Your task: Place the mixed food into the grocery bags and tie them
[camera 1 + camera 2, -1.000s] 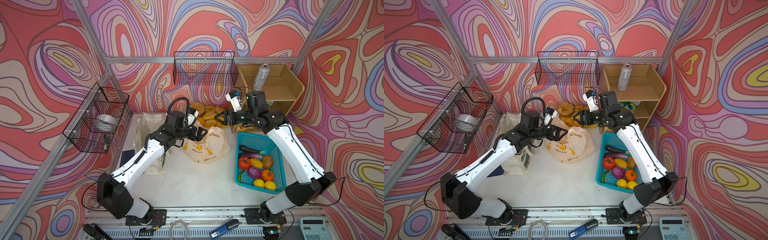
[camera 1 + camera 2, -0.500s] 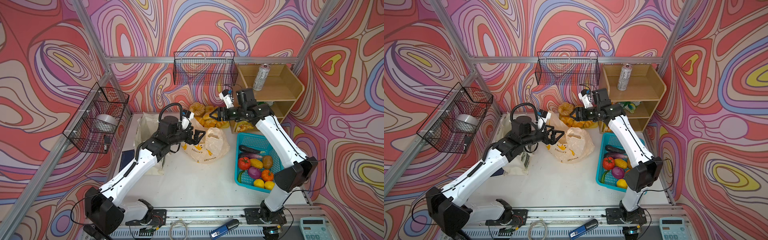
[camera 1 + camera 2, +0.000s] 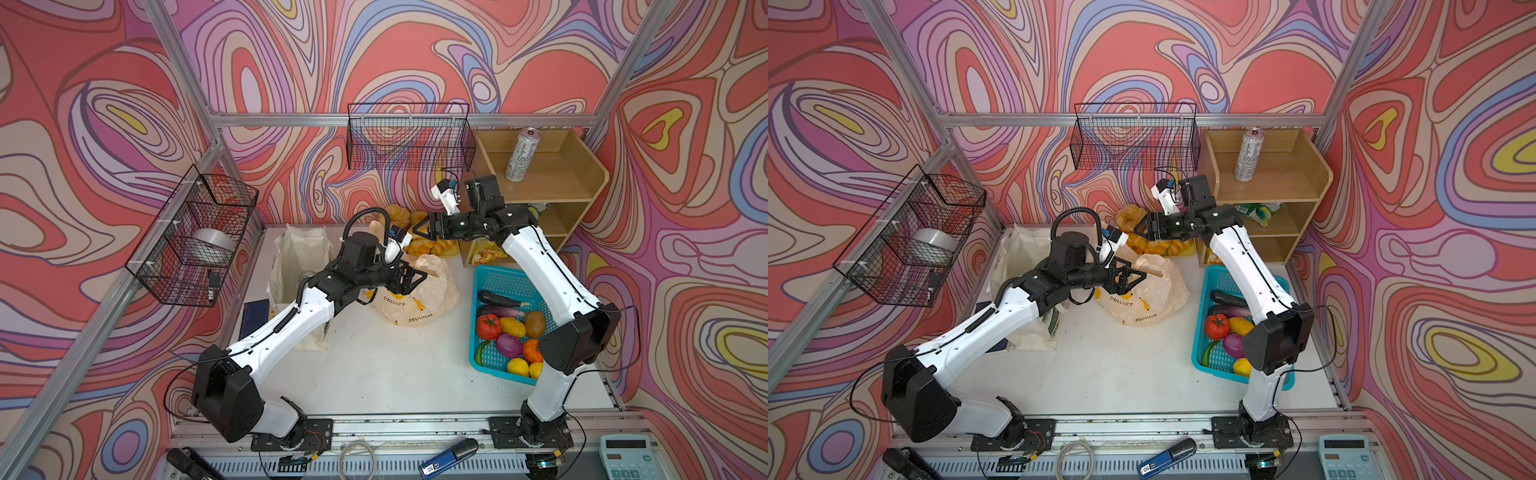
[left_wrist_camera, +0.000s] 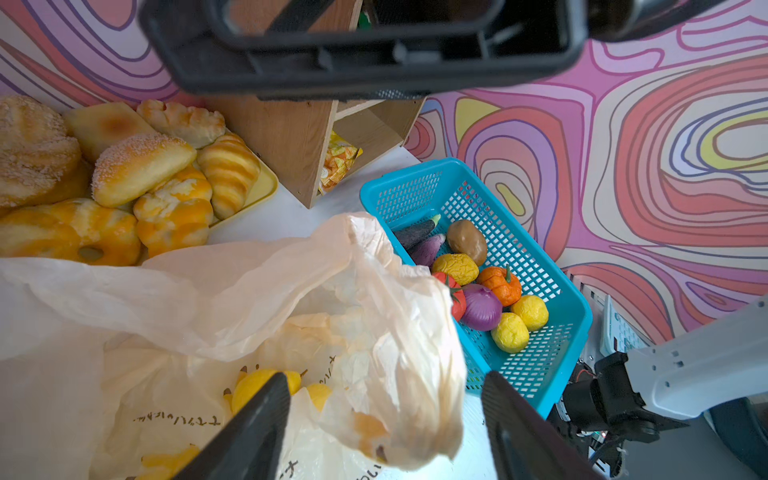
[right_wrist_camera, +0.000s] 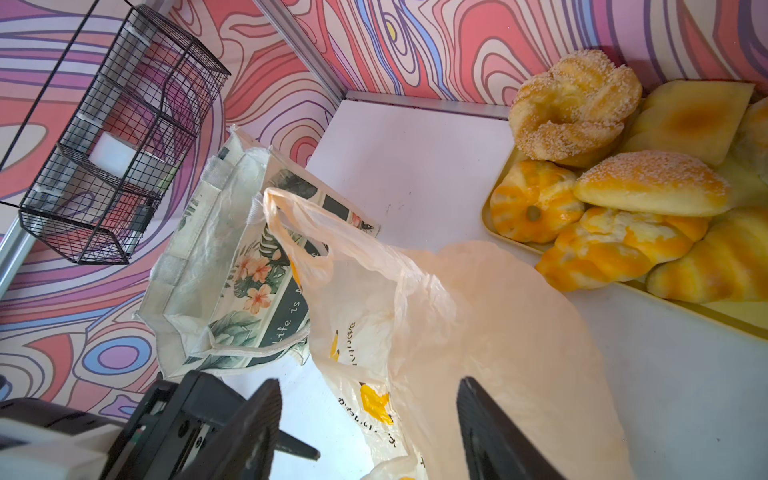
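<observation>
The cream plastic bag with banana prints (image 3: 415,297) (image 3: 1152,293) lies crumpled mid-table. My left gripper (image 3: 415,277) (image 4: 386,378) hovers over its top, open, with a bunched fold of the bag (image 4: 399,353) between the jaws but untouched by either. My right gripper (image 3: 420,229) (image 5: 370,382) is open and empty, over the bag's far edge (image 5: 478,332) by the bread. The cloth tote (image 3: 299,262) (image 5: 216,266) lies to the left. A tall can (image 3: 521,154) stands on the shelf, with a snack packet (image 3: 482,254) below. Lemons (image 3: 517,368) and an eggplant (image 3: 496,298) rest in the teal basket.
The teal basket (image 3: 494,272) of toy vegetables sits on the right, under the right arm. A yellow tray of bread rolls (image 3: 432,248) is at the back, beside the wooden shelf (image 3: 552,183). Wire baskets (image 3: 409,137) (image 3: 195,232) hang on the walls.
The left gripper has edged right over the bag's top and its jaws have narrowed. The right gripper has shifted left, away from the shelf and over the bread tray.
</observation>
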Robot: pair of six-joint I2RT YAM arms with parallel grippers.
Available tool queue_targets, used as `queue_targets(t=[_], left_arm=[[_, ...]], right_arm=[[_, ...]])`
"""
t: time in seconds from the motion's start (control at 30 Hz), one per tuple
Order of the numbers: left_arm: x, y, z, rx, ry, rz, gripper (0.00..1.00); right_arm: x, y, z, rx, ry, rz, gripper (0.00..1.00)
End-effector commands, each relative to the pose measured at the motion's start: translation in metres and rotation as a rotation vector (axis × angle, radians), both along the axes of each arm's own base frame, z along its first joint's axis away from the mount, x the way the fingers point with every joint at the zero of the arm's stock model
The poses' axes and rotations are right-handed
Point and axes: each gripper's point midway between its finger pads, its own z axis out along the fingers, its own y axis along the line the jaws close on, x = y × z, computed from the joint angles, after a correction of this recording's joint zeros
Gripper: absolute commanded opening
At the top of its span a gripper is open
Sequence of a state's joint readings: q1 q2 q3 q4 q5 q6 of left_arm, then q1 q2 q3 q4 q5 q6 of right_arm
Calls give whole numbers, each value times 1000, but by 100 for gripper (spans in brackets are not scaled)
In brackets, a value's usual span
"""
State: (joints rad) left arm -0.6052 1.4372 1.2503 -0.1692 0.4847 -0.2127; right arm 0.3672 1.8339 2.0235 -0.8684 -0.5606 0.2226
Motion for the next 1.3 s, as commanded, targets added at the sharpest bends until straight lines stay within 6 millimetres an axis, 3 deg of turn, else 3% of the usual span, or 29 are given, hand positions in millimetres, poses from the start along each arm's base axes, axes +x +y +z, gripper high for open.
queue_targets(t=[0.0, 0.07, 0.13, 0.43, 0.83, 1.27], left_arm=[[10, -4, 22, -37, -71, 15, 37], [9, -3, 20, -46, -71, 18, 12], [6, -1, 17, -65, -71, 23, 0], [-12, 11, 5, -158, -78, 46, 0], [-13, 10, 3, -194, -54, 48, 0], [-12, 3, 4, -202, -28, 25, 0]], right_arm=[[6, 5, 6, 23, -10, 18, 69], [8, 7, 6, 28, -7, 28, 69], [9, 12, 4, 40, 0, 47, 69], [20, 41, -3, 64, -17, 99, 71], [31, 77, 10, 148, -68, 138, 77], [27, 124, -28, 131, -50, 236, 80]])
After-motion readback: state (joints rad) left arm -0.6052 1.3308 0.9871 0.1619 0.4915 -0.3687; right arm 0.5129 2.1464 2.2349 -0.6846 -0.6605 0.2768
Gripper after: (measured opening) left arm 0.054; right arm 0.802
